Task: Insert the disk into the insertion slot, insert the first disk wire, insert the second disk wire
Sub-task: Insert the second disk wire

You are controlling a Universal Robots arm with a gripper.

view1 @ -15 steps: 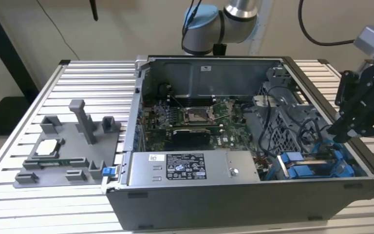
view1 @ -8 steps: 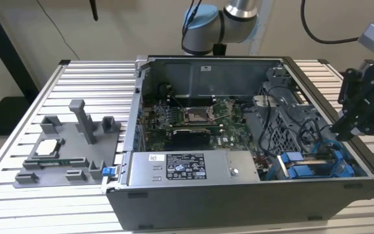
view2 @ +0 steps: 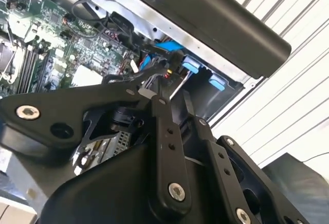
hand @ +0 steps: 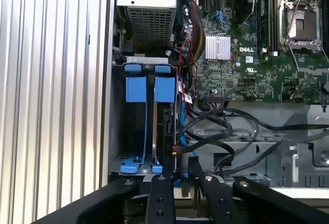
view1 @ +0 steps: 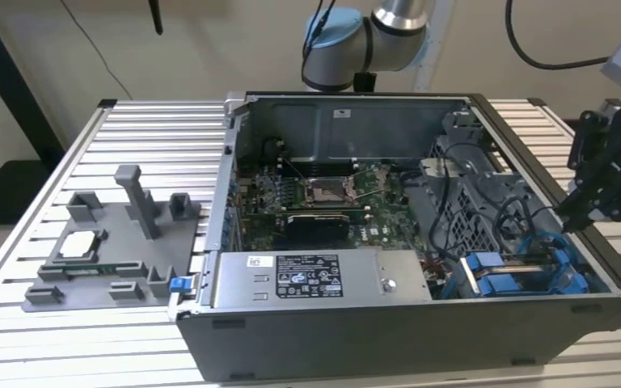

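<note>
The disk (hand: 167, 126) stands on edge in the insertion slot (hand: 134, 88), a grey bay with blue latches at the front corner of the open computer case on the exterior view's right (view1: 504, 279). My gripper (view1: 578, 220) hangs just above that bay at the case's edge. In the second wrist view its fingers (view2: 157, 106) are open, and a black disk wire's connector (view2: 176, 58) sits at their tips. In the first wrist view the gripper (hand: 191, 165) hovers over black cables and a blue cable (hand: 180, 131) that run beside the disk.
A silver labelled power-supply box (view1: 300, 279) lies along the case's front. The motherboard (view1: 322, 198) fills the middle, and a perforated grey cage (view1: 483, 194) with looping black cables stands behind the bay. A grey fixture plate (view1: 106, 242) rests on the slatted table at the exterior view's left.
</note>
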